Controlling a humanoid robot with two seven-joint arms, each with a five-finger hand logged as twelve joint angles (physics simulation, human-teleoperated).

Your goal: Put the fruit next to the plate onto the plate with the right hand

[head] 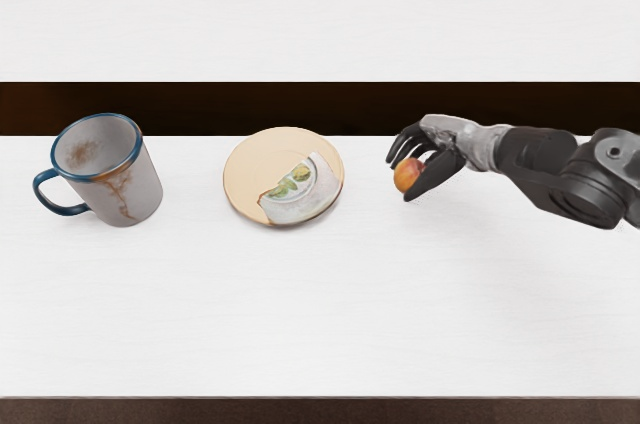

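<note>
Orange fruit [406, 175] | inside right robot hand [425, 156], fingers curled around it | right of plate [248, 172]

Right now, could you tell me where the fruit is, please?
In the head view, the fruit sits right of centre, gripped in the right hand, clear of the plate to its left.

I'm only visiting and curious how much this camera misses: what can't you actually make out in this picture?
1. Small round orange fruit: head view; dark fingers of the right hand wrap it, hiding its kind and whether it touches the white table.
2. Round tan plate: head view; its printed picture is too small to read.
3. Right arm: cut off by the picture's right edge.
4. Left arm: outside the view.
</note>
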